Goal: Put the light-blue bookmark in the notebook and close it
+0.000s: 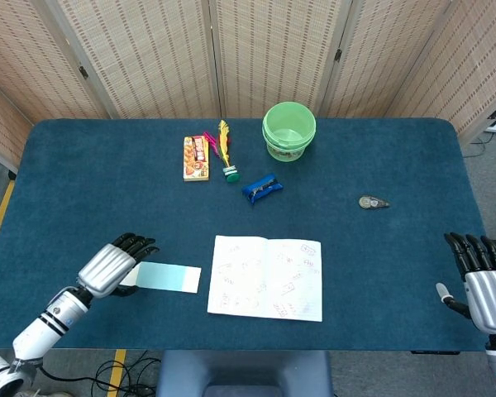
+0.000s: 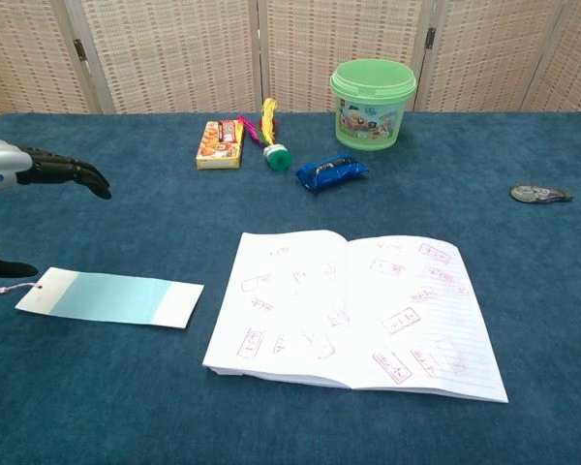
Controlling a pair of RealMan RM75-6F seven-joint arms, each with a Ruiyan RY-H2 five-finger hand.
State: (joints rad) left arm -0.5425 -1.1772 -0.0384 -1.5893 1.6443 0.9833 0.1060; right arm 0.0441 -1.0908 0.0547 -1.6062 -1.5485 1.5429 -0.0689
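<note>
Head view: left hand (image 1: 116, 263), fingers apart and holding nothing, hovers over the bookmark's (image 1: 167, 277) tasselled end, at 9 o'clock of the open notebook (image 1: 267, 278). Right hand (image 1: 482, 281), also spread and unladen, sits at 3 o'clock by the table (image 1: 99, 182) edge.

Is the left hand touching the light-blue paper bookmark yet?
Apart. The chest view shows the left hand raised above the light-blue paper bookmark, with blue tablecloth visible between its fingers and the card; the head view only overlaps them.
</note>
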